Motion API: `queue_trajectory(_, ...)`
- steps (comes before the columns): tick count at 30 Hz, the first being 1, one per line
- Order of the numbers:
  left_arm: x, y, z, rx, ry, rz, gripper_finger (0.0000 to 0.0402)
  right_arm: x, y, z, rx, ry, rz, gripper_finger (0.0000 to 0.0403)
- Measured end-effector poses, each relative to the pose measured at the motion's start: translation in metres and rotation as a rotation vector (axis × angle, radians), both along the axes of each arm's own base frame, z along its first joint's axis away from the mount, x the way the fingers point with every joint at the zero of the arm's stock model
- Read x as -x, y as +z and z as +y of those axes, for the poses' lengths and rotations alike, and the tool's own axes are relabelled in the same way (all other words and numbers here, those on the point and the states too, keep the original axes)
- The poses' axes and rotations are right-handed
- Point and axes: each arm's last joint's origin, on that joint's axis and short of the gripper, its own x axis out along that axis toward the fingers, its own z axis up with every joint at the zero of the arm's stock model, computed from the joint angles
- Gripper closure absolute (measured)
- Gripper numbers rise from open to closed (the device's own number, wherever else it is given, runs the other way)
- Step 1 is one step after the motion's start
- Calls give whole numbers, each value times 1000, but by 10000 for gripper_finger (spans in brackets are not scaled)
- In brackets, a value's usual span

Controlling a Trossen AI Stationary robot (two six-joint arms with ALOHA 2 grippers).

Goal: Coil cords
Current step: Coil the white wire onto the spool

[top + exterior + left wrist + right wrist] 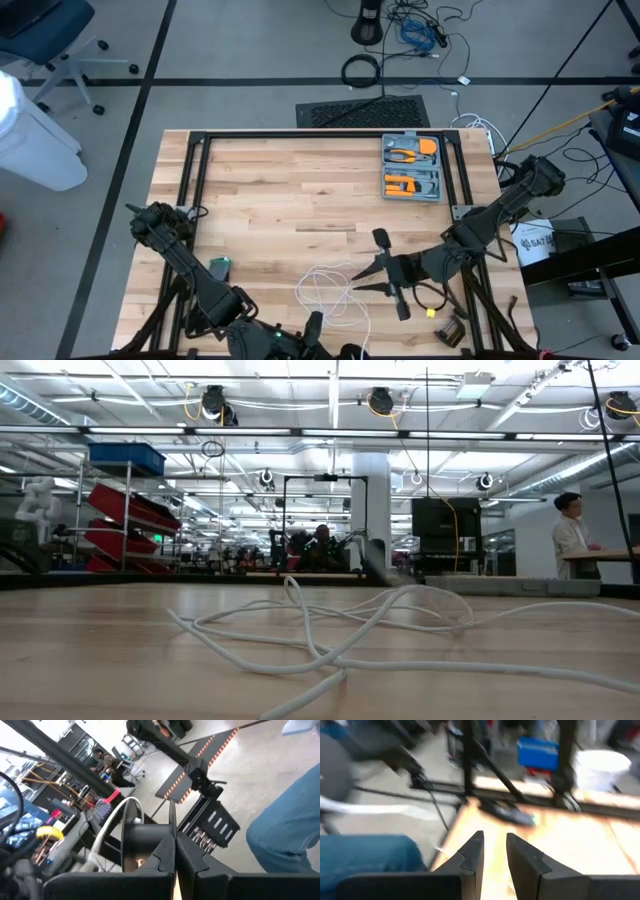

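two grippers sit near the table's (300, 190) front edge; most of the wood behind them lies open. right gripper (358, 277) has its fingers parted, grasping nothing, just beside the loose white cord (330, 290) sprawled near that edge. left gripper (175, 852) is clenched shut on the rim of a black spool, partly cut off at the front edge. a white box (535, 243) by the right arm reads "sat", the rest hidden. tool tray (412, 168) sits far right.
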Motion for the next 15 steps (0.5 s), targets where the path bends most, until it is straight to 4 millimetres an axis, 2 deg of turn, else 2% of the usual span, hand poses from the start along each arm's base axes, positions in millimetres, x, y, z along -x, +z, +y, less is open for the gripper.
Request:
queue_trajectory(5, 1, 2, -2, 22, -59, -11, 400, 6, -15, -11, 31, -186, 143, 332)
queue_trajectory(9, 1, 4, -2, 30, -59, -20, 400, 7, -20, -16, 50, -214, 200, 332)
queue_trajectory(12, 0, 3, -1, 31, -38, -18, 400, 12, -13, -10, 69, -149, 152, 332)
queue_trajectory(15, 0, 2, -1, 23, -24, -11, 400, 23, 3, 7, 81, 20, 22, 332)
